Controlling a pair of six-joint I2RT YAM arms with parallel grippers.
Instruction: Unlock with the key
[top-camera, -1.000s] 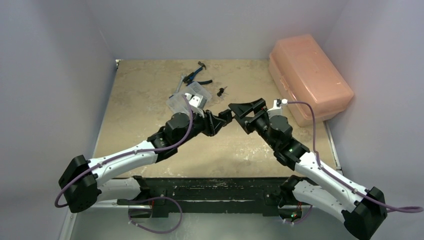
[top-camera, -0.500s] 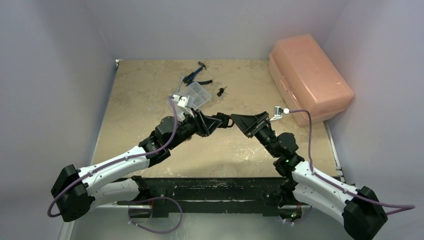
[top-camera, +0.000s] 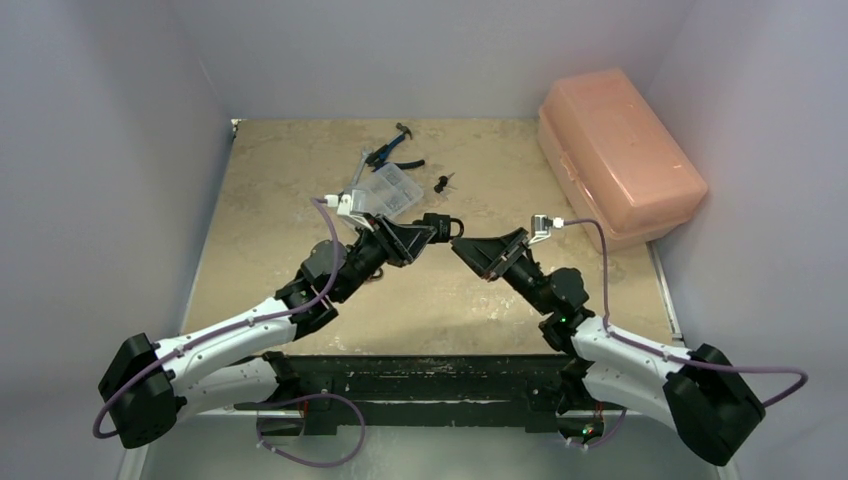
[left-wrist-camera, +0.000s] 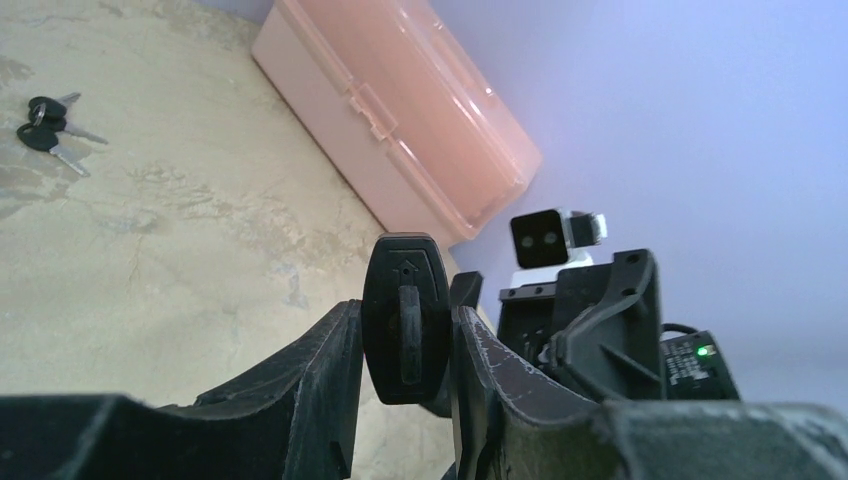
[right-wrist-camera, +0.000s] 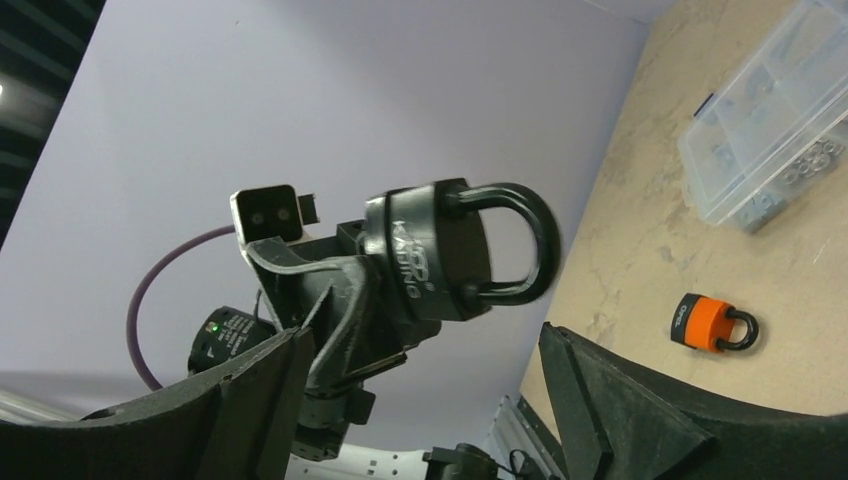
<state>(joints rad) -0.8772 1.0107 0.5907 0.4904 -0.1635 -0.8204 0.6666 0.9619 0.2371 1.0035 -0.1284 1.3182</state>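
Holding the black padlock (right-wrist-camera: 432, 258) up off the worktop (top-camera: 270, 190), your left gripper (left-wrist-camera: 404, 322) has its jaws clenched on the lock's body, one finger pressed against each flat side. From the left wrist view you see the padlock's underside facing the camera, with a vertical slot and a small arrow mark above it. From the right wrist view you see the shackle standing out beyond the fingers toward your right arm, and both its legs appear seated in the body. Your right gripper (right-wrist-camera: 425, 338) hangs just beside the padlock, facing it, with its jaws spread wide and nothing between them. The keys (top-camera: 443, 182) lie on the worktop beyond the two grippers, apart from both; in the left wrist view they show as a small black-headed bunch at the far left. A second padlock with an orange body (right-wrist-camera: 712, 322) lies on the worktop below the raised one, and you get it whole only in the right wrist view. Next to it sits a clear plastic parts box (top-camera: 388, 190) with its lid open, and blue-handled pliers (top-camera: 395, 152) lie just behind that box. A large salmon-pink plastic case (top-camera: 618, 150) rests at the far right of the worktop, well apart from the keys.
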